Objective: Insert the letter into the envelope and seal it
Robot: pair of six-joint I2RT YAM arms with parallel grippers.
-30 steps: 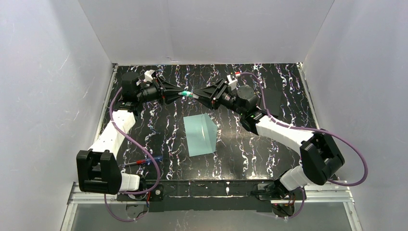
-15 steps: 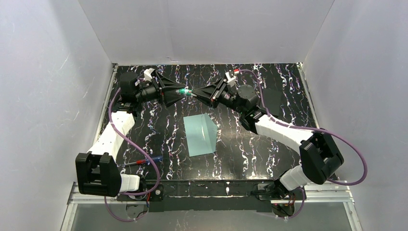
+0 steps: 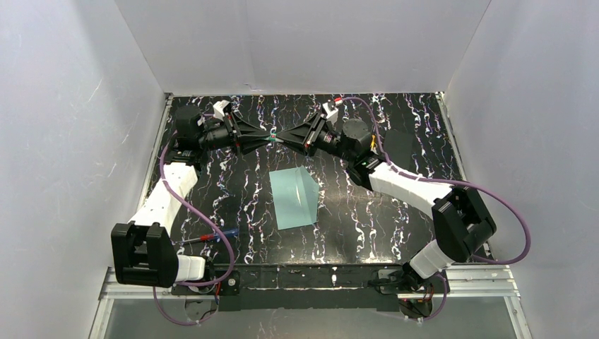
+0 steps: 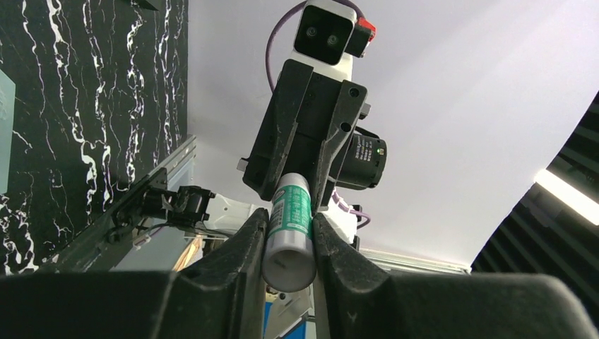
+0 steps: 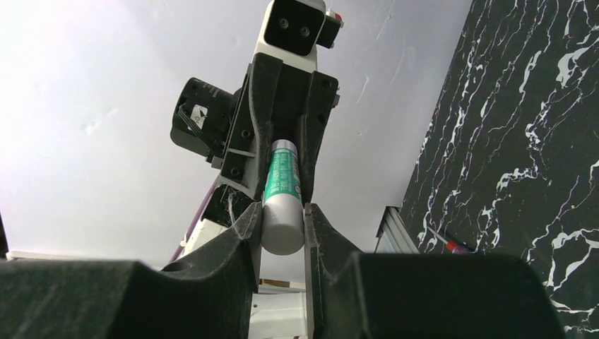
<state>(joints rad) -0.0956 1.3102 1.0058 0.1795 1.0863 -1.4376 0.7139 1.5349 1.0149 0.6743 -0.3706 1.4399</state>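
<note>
Teal envelope [image 3: 294, 198], one, on table [image 3: 395, 212], one glue stick [image 4: 290, 244] pinched by left gripper [image 4: 289, 220] and right gripper [image 5: 281, 212]

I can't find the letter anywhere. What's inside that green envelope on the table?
Only the outside of the envelope shows: pale green paper lying flat on the table, nothing tan sticking out. Its inside is covered, so whether a letter is in there cannot be seen.

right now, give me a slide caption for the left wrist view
Shared grip: left gripper and right gripper clamp opposite ends of one green-and-white tube
</note>
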